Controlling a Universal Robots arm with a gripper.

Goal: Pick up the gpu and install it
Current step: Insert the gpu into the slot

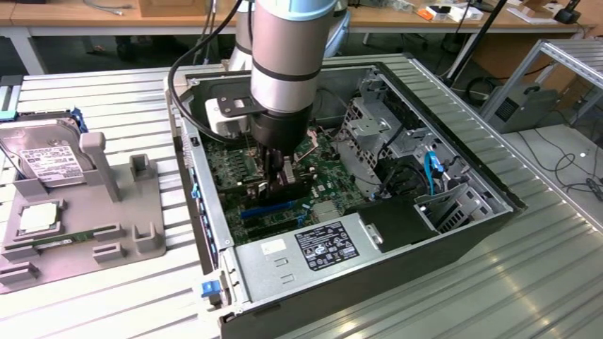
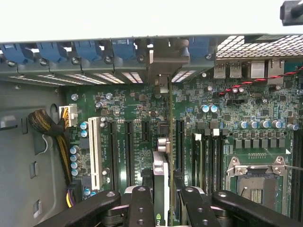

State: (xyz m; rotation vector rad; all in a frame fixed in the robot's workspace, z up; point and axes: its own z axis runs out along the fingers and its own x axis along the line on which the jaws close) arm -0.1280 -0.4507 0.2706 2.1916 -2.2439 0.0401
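Observation:
The gpu is a dark card seen edge-on, with a silver block on one face. It stands upright between the black fingers of my gripper, which is shut on it. Its metal bracket end reaches the rear wall of the open computer case, among the blue slot clips. The card hangs just above the motherboard, in line with a black expansion slot; whether it touches the slot I cannot tell. In the exterior view my gripper is deep inside the case, holding the gpu over the board.
A white slot, a yellow-sleeved cable bundle and the CPU socket flank the card. The power supply and drive cage crowd the case. On the exterior view's left, a grey fixture holds a hard drive.

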